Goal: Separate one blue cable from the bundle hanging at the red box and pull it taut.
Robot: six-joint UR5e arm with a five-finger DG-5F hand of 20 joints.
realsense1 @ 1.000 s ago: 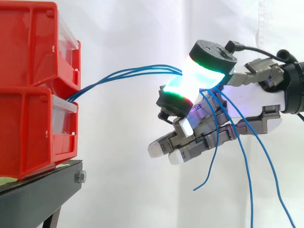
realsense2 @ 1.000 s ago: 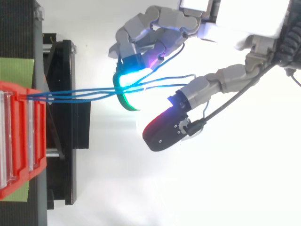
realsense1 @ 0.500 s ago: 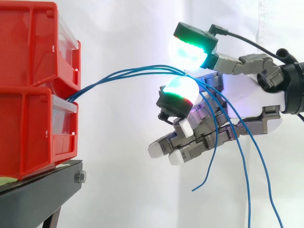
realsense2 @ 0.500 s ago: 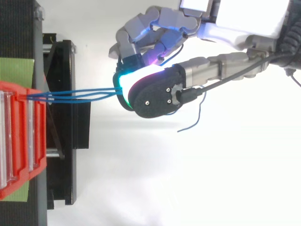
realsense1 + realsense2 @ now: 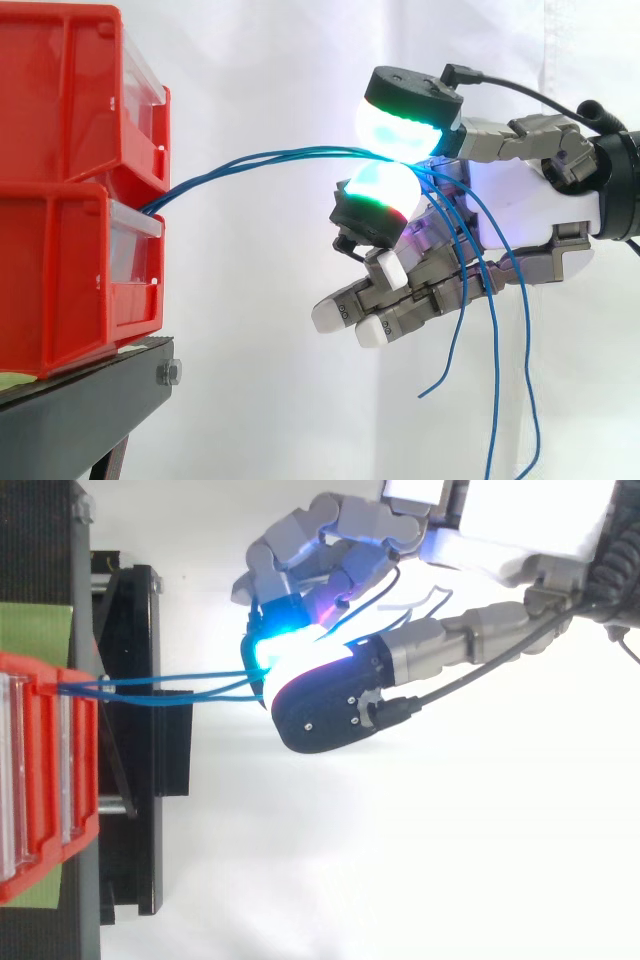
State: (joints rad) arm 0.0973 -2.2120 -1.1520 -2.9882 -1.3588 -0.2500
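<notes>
A bundle of thin blue cables (image 5: 270, 157) leaves the gap between the two stacked red bins (image 5: 60, 200) and arcs right to my hand (image 5: 530, 215). The strands run between the glowing thumb pad (image 5: 400, 125) and a glowing finger pad (image 5: 375, 190), which meet on them. The other fingers are curled underneath. The loose cable ends (image 5: 495, 400) hang down past the palm. From above, the cables (image 5: 180, 678) fan slightly between the red bin (image 5: 40, 780) and the hand (image 5: 330, 705). How many strands are pinched is hidden by the pads.
The bins stand on a black stand (image 5: 90, 400) at the left, with a white curtain behind. Seen from above, the stand's frame (image 5: 140, 730) juts out under the cables. Open space lies below and to the right of the hand.
The thumb, pressed to the finger pad a second ago, lifted clear, then came down onto the cables again. The hanging cable ends have swung a little left.
</notes>
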